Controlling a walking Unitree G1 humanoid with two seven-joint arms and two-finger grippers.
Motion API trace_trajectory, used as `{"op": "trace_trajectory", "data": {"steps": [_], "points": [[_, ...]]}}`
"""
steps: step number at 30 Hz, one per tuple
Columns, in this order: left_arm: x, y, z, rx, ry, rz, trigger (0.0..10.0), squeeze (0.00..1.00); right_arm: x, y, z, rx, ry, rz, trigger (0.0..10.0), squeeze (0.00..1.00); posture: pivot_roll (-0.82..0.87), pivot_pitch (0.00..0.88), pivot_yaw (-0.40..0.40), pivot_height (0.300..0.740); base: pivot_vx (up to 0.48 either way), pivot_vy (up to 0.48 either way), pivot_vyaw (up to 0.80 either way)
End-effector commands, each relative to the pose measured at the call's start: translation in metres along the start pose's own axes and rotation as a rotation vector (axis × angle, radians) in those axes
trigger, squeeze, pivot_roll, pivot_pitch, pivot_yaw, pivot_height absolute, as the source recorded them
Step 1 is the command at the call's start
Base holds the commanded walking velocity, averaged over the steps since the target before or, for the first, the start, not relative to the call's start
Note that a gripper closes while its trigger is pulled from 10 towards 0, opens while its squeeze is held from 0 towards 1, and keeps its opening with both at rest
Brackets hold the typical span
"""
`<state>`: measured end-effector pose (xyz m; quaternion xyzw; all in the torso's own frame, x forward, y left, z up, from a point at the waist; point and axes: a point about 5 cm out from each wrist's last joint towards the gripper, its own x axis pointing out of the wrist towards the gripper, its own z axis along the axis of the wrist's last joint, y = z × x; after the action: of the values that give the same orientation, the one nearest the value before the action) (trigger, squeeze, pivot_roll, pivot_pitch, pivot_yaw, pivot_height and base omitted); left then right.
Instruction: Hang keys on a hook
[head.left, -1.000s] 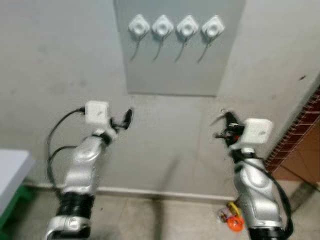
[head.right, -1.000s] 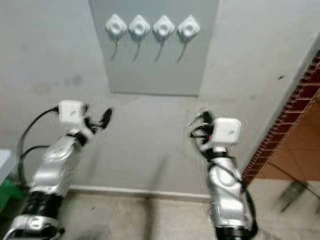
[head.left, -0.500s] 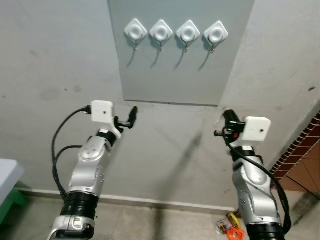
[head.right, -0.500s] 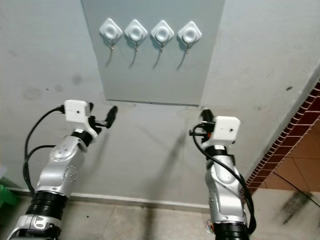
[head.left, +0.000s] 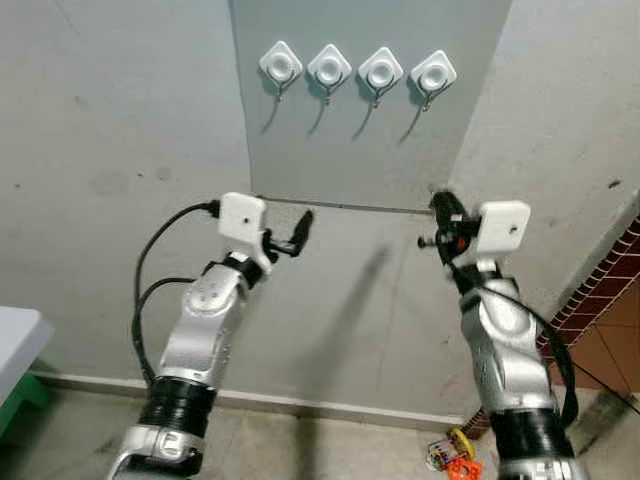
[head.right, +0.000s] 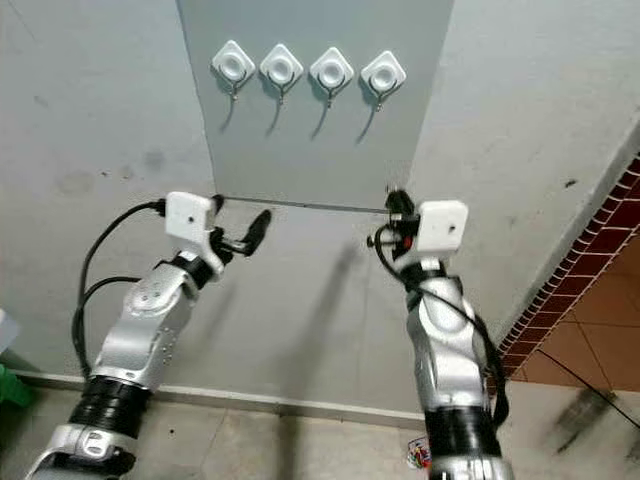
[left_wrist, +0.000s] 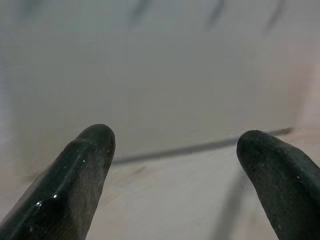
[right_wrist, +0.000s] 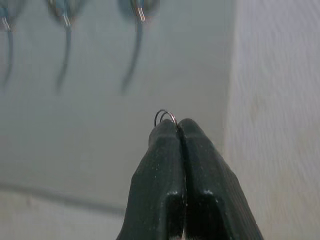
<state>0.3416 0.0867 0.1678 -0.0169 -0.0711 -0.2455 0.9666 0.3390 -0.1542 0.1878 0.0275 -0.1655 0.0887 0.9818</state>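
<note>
a: what's on the far left?

b: a pale grey-white tabletop corner (head.left: 18, 335) at the left edge, with a green leg under it. next comes the left gripper (head.left: 297, 234), raised before the light grey plaster wall (head.left: 110, 120), just below the lower left corner of the flat grey rectangular panel (head.left: 360, 150). in the left wrist view its two black fingers (left_wrist: 75, 185) stand well apart with nothing between them, pointing at the panel's lower edge.

a: and on the panel?

b: four white diamond-shaped wall hooks (head.left: 358, 72) in a row along its upper part, each with a small metal hook hanging beneath. all four look bare.

a: then where are the keys?

b: with the right gripper (right_wrist: 177, 125). its fingers are pressed together, and a thin silver wire key ring (right_wrist: 165, 116) pokes out from between the tips. the keys themselves i cannot make out. in the head views that gripper (head.left: 440, 212) sits at the panel's lower right corner, below the rightmost hook and well short of it.

a: anything farther right?

b: red-brown brick tiling (head.left: 600, 300) runs along the right edge. on the beige tiled floor (head.left: 330, 440), beside the base of the right arm, lies a small orange and yellow object (head.left: 455, 458), too small to identify.
</note>
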Motion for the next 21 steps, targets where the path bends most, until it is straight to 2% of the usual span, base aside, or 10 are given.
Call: {"op": "trace_trajectory", "data": {"steps": [1, 4, 9, 14, 21], "points": [[0.006, -0.004, 0.013, 0.011, -0.033, -0.034, 10.0, 0.0, 0.007, 0.001, 0.004, 0.011, -0.017, 0.023, 10.0, 0.0, -0.08, 0.0, -0.004, 0.74, 0.0, 0.0, 0.0], [0.012, -0.011, 0.024, 0.028, -0.066, -0.078, 10.0, 0.0, 0.025, 0.008, 0.021, 0.043, -0.076, 0.077, 10.0, 0.0, -0.08, 0.0, -0.006, 0.74, 0.0, 0.0, 0.0], [0.018, -0.013, 0.039, 0.042, -0.108, -0.101, 10.0, 0.0, 0.041, 0.015, 0.035, 0.049, -0.118, 0.143, 10.0, 0.0, -0.07, 0.0, -0.009, 0.74, 0.0, 0.0, 0.0], [0.021, -0.012, 0.05, 0.042, -0.129, -0.11, 10.0, 0.0, 0.05, 0.019, 0.042, 0.06, -0.136, 0.195, 10.0, 0.0, -0.06, 0.0, -0.012, 0.74, 0.0, 0.0, 0.0], [0.022, -0.012, 0.054, 0.053, -0.135, -0.124, 10.0, 0.0, 0.051, 0.019, 0.042, 0.067, -0.143, 0.224, 10.0, 0.0, -0.06, 0.0, -0.012, 0.74, 0.0, 0.0, 0.0]]}}
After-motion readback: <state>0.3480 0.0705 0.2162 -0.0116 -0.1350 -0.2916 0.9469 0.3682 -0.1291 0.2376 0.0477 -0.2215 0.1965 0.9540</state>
